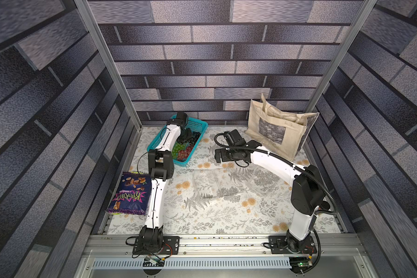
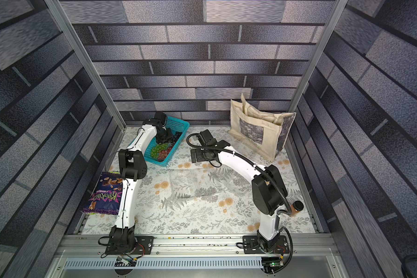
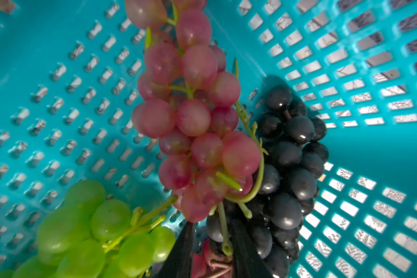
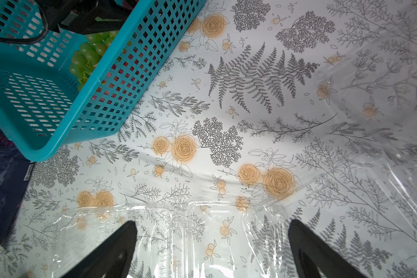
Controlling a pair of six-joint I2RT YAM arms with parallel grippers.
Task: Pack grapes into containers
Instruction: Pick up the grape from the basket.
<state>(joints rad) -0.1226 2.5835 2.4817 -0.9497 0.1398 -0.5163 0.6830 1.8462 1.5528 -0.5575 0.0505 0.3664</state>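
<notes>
Several bunches of grapes lie in the teal basket: a red bunch, a black bunch, a green bunch and a second red bunch. My left gripper reaches into the basket. Its jaws stand narrowly apart around the red bunch's green stem. My right gripper hangs wide open and holds nothing, above an open clear container. A second container lies beside it.
A beige tote bag stands at the back right, with a clear box at its foot. A purple snack bag lies by the left arm. A black-capped bottle stands behind the right arm. Patterned walls close three sides.
</notes>
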